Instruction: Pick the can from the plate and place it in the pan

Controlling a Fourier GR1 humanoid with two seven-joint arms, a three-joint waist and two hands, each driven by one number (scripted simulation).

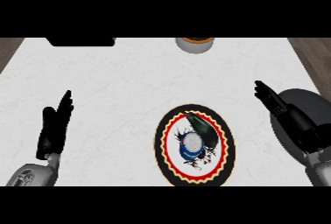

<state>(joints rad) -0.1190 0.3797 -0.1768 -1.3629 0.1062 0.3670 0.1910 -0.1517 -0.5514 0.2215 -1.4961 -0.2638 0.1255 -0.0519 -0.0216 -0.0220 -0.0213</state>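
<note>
Head view
Writing: none can be read; the can (192, 147) shows blue and white bands on its side but no legible label or brand.
Can: small, with a pale grey round top facing up and a blue lower edge; it stands on the plate (169, 170), a little left of the plate's middle.
Plate: round, with a black outer rim, a red and yellow toothed ring inside it, and a white centre bearing a dark bird-like picture; it lies near the middle of the counter (129, 78), toward the near edge.
Pan: a dark grey round shape (309, 101) at the right side, mostly hidden under the right arm; well apart from the can.
Left hand: black (53, 129), at the left side, fingers straight and pointing far, holding nothing, apart from the plate.
Right hand: black (275, 101), at the right, over the pan, fingers straight and stretched toward the far left, holding nothing.
Cup: a pale round vessel with an orange inside (195, 43) at the far edge.
Dark block: a black shape (81, 41) at the far left edge.
</note>
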